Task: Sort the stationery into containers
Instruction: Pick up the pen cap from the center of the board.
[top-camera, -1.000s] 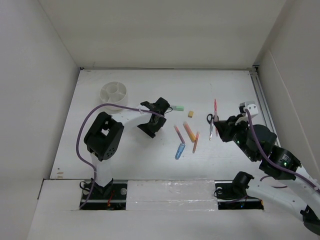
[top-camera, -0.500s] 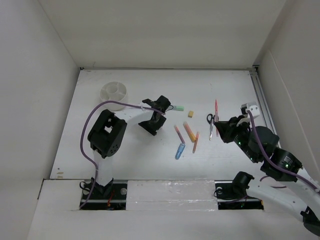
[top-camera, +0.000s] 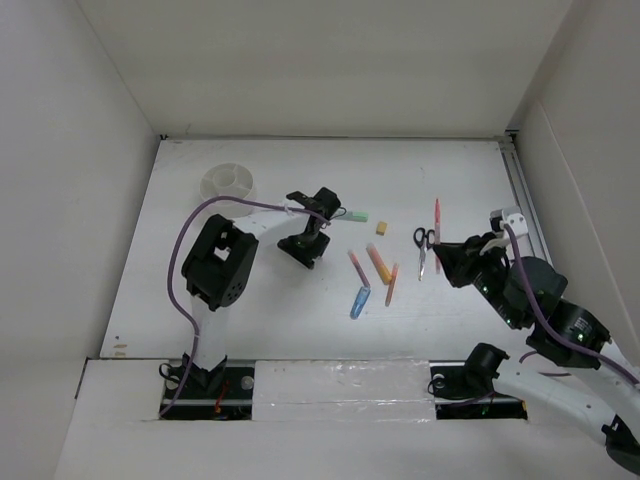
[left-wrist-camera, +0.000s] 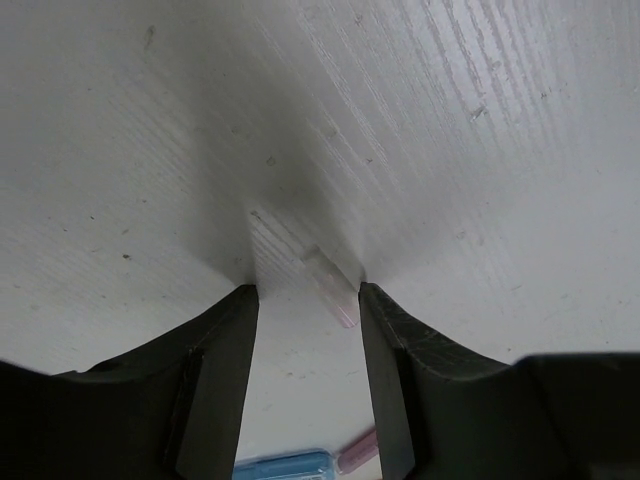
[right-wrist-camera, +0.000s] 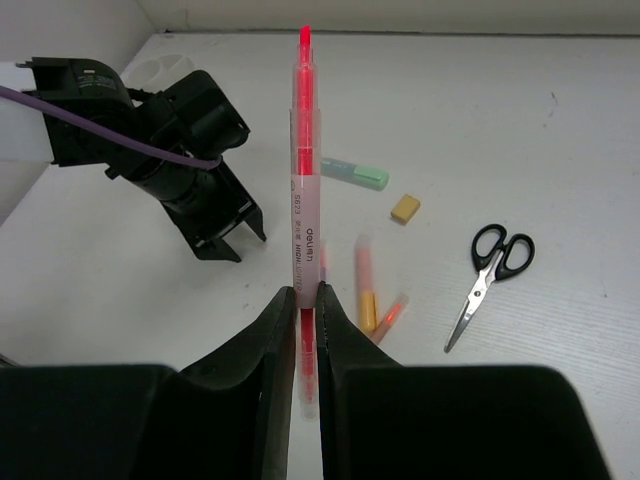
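Note:
My right gripper (right-wrist-camera: 305, 290) is shut on a red pen (right-wrist-camera: 304, 150) and holds it above the table; from above the gripper (top-camera: 445, 252) is just right of the black-handled scissors (top-camera: 421, 248). My left gripper (top-camera: 300, 250) is open and empty, low over the table left of the pens. Between its fingertips (left-wrist-camera: 305, 290) a pale pink pen end (left-wrist-camera: 332, 288) lies on the table. The pink pen (top-camera: 357, 265), blue marker (top-camera: 359, 301), orange pens (top-camera: 379, 263), green bar (top-camera: 356, 215) and tan block (top-camera: 382, 228) lie mid-table. The white divided tub (top-camera: 228, 183) stands at the far left.
White walls enclose the table on the left, back and right. A metal rail (top-camera: 522, 200) runs along the right edge. The left arm's purple cable (top-camera: 185, 245) loops over the near left of the table.
My right gripper has drifted slightly right and nearer with the red pen. My left arm has shifted a little right, its gripper still open.

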